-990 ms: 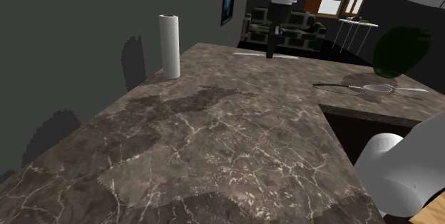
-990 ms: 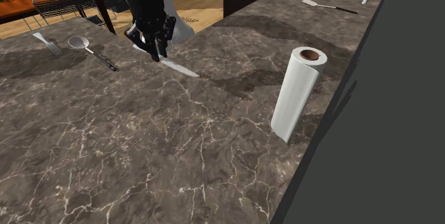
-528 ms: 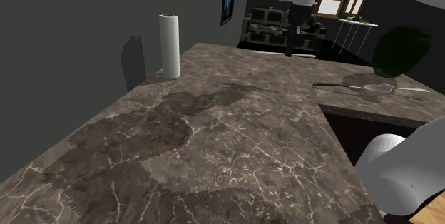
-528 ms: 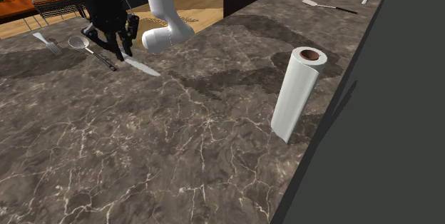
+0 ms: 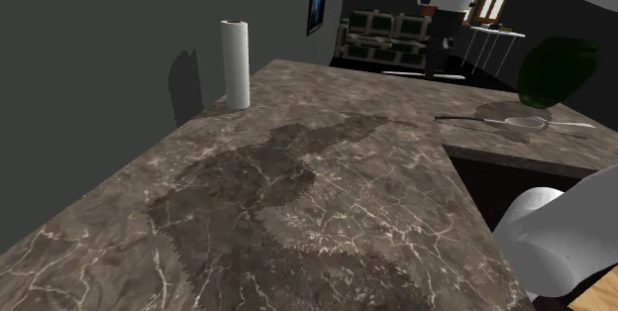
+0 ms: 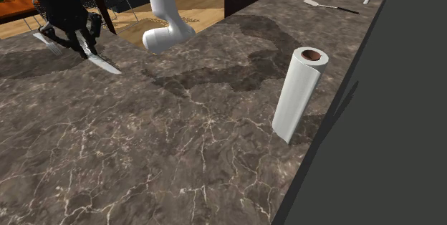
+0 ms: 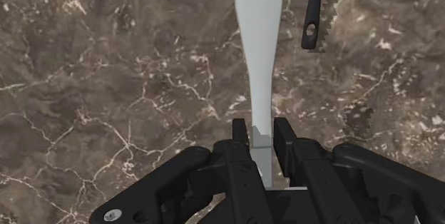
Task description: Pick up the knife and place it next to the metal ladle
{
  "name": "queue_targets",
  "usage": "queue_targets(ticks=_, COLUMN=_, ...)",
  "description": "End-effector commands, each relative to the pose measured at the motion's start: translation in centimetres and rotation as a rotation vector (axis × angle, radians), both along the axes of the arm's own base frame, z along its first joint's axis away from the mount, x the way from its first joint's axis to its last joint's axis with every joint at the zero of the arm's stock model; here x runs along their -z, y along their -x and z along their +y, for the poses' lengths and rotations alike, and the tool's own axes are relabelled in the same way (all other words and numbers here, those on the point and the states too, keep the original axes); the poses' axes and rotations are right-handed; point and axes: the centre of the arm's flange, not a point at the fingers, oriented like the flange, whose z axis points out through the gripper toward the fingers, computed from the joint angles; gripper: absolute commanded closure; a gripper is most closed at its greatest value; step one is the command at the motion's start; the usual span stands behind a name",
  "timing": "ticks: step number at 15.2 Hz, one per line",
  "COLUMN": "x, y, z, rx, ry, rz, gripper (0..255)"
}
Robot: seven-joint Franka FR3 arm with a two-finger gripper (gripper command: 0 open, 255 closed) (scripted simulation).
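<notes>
Knife hangs clamped near its middle in my closed claw, at the second exterior view's upper left, blade forward and low over the counter, ready to lay beside the ladle.

Ahead of your gripper, at 12 o'clock, the knife runs out past the wrist view's edge; its narrow middle is buried between the fingers. At 1 o'clock, the ladle's dark handle is cut off likewise.
</notes>
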Motion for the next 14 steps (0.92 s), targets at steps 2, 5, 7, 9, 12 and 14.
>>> queue_targets(ticks=2, x=-0.1, y=1.8, z=-3.6, rx=-0.002, ry=0.000, rz=0.000, gripper=255)
queue_targets(ticks=5, x=-0.1, y=3.4, z=-7.2, rx=-0.002, ry=0.000, rz=0.000, gripper=255)
queue_targets(ticks=7, x=-0.1, y=4.5, z=-9.6, rx=-0.002, ry=0.000, rz=0.000, gripper=255)
queue_targets(ticks=9, x=-0.1, y=5.6, z=-12.0, rx=-0.002, ry=0.000, rz=0.000, gripper=255)
queue_targets(ticks=12, x=-0.1, y=7.3, z=-15.6, rx=-0.002, ry=0.000, rz=0.000, gripper=255)
queue_targets(ticks=14, x=-0.1, y=8.4, z=-18.0, rx=-0.002, ry=0.000, rz=0.000, gripper=255)
